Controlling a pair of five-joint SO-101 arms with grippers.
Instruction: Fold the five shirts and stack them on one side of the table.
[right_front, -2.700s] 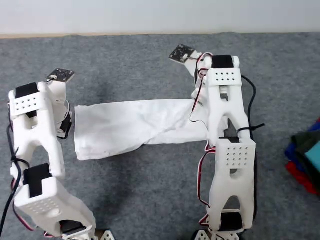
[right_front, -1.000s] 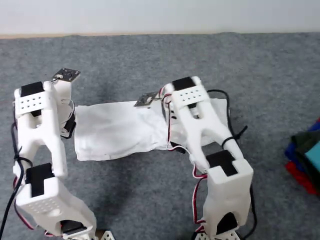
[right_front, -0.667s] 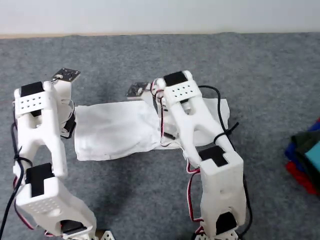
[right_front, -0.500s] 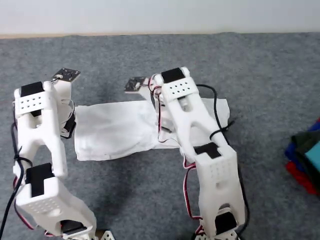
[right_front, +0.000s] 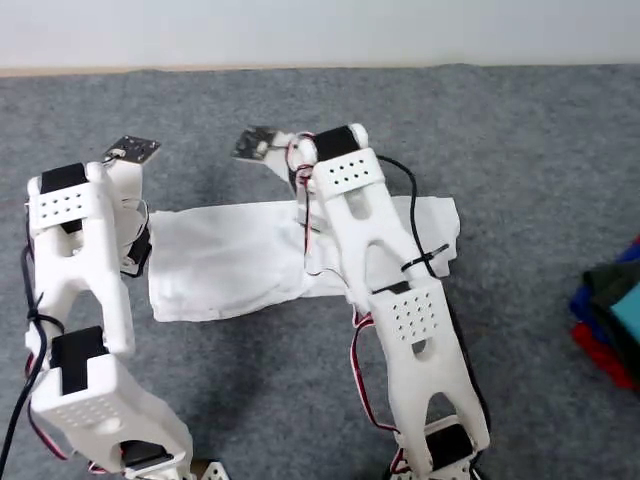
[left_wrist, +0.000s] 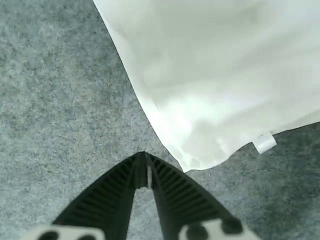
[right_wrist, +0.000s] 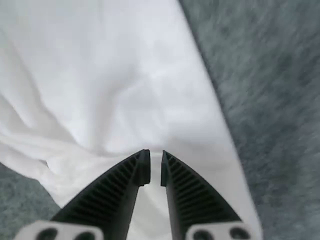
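Shirt (right_front: 225, 255) at centre, left end effector (left_wrist: 143, 160) at its left edge, right end effector (right_wrist: 155, 167) over its middle, stack (right_front: 610, 320) far right

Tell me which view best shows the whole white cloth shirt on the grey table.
The high view: the white cloth shirt lies spread out, the right arm crossing it. The left wrist view shows one corner; the right wrist view, a creased patch.

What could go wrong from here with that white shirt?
The left claw sits shut over the mat beside the shirt, not holding it, so the cloth may slide if tugged. The right arm hangs over the shirt with loose wires that might snag it and spoil the fold.
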